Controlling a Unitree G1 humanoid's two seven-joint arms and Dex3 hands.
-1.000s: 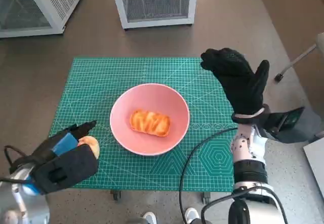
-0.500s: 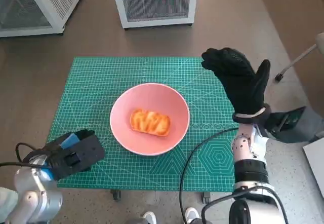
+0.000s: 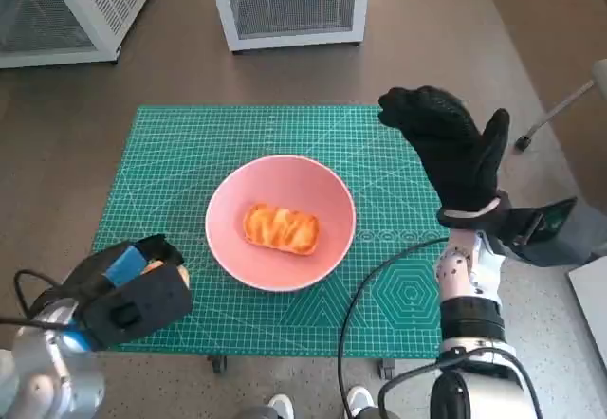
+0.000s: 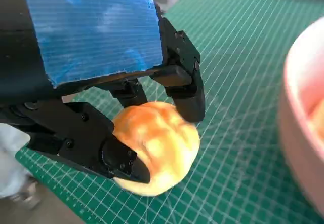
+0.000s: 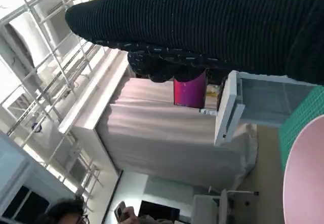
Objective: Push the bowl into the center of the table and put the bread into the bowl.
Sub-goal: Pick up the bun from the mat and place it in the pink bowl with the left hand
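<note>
The left robot hand (image 3: 128, 291) pinches a round bread (image 4: 154, 145) low at the near table (image 3: 398, 305) edge, now uncovered again. Next, it must lift it into the pink bowl (image 3: 281, 222), centered already with 1 bread (image 3: 281, 228) inside. The right robot hand (image 3: 450, 154) stays raised, fingers spread.

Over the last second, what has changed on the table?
The left hand drew back toward the near left corner of the green mat, then edged out again, holding a round bread roll throughout. The pink bowl, the bread in it, and the raised right hand stayed where they were.
</note>
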